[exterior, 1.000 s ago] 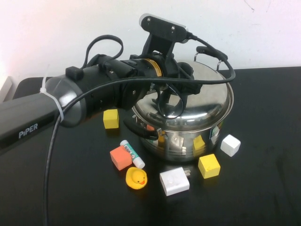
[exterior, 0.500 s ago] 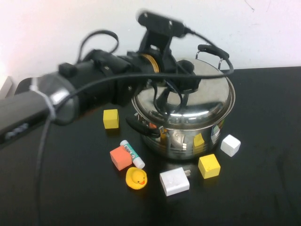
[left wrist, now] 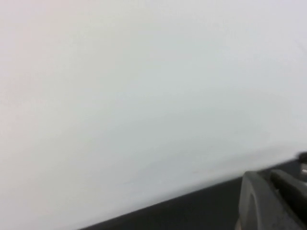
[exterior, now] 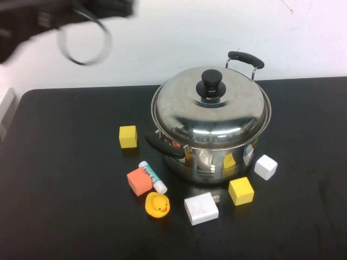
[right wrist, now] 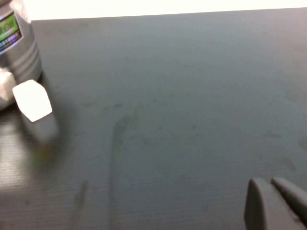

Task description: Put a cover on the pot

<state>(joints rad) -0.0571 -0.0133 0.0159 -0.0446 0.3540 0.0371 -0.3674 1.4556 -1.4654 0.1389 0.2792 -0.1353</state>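
Note:
The large steel pot [exterior: 217, 157] with black side handles stands at mid table. The domed steel lid [exterior: 211, 108] with its black knob [exterior: 211, 84] sits on it and covers it. My left arm [exterior: 32, 21] is lifted far off to the back left, blurred, well away from the pot. My left gripper [left wrist: 265, 176] faces the white wall, its fingers close together and empty. My right gripper [right wrist: 267, 183] hovers over bare black table to the pot's right, fingers together and empty. The pot's wall [right wrist: 19, 52] shows at the edge of the right wrist view.
Around the pot lie yellow blocks [exterior: 128, 136] [exterior: 241, 190], an orange block [exterior: 139, 181], a small tube [exterior: 152, 177], a yellow duck [exterior: 158, 205], a white charger [exterior: 201, 208] and a white block [exterior: 265, 167] [right wrist: 32, 99]. A white wall stands behind the black table [exterior: 65, 216].
My left arm has let go of the lid knob and swung up and away to the back left. The lid stays on the pot.

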